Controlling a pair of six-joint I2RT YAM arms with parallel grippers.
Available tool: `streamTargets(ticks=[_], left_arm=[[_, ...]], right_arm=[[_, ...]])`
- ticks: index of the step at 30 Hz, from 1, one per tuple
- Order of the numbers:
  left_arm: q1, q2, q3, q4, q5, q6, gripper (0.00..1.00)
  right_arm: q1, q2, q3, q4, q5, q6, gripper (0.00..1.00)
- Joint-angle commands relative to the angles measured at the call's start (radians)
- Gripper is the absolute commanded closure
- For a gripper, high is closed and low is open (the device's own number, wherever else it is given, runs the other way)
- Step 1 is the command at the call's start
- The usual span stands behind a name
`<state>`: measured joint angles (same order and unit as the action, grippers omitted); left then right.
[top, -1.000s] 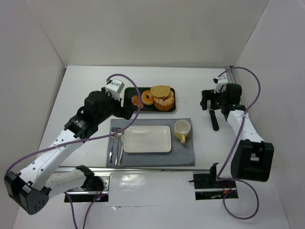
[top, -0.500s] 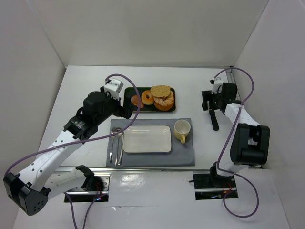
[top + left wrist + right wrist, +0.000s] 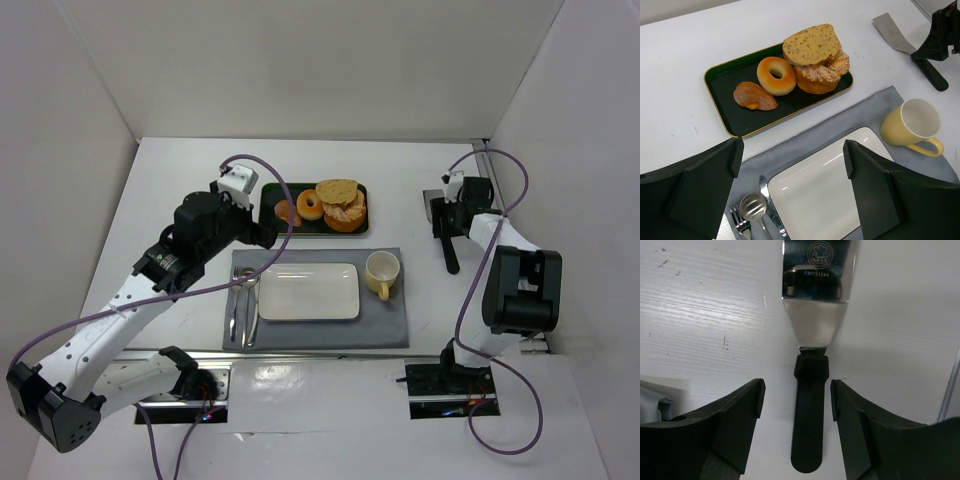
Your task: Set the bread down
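R claw (image 3: pixel 796 390) narrower astride spatula handle (image 3: pixel 810 420), wrist-cam only

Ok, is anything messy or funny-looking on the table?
Nothing is spilled or broken. Two small things: the top loaf slice sits tilted on the round loaf beneath it in the tray, and the spatula lies on the bare table, away from the placemat.

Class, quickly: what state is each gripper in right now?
Left gripper: open, holding nothing.
Right gripper: open, astride the handle of the spatula, not gripping it.
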<state>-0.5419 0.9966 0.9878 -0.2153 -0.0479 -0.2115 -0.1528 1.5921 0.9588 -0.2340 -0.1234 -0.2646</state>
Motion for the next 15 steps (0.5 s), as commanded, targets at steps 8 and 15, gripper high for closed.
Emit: streamTargets(ticks=[8, 15], left_arm=[[-0.004, -0.024, -0.003, 0.050, 0.002, 0.008, 0.00], [-0.004, -0.024, -0.012, 0.050, -0.007, 0.008, 0.00]], right_arm=[[-0.010, 0.042, 0.037, -0.019, 0.059, -0.010, 0.35], [-0.010, 0.074, 0.046, -0.010, 0.070, -0.001, 0.36]])
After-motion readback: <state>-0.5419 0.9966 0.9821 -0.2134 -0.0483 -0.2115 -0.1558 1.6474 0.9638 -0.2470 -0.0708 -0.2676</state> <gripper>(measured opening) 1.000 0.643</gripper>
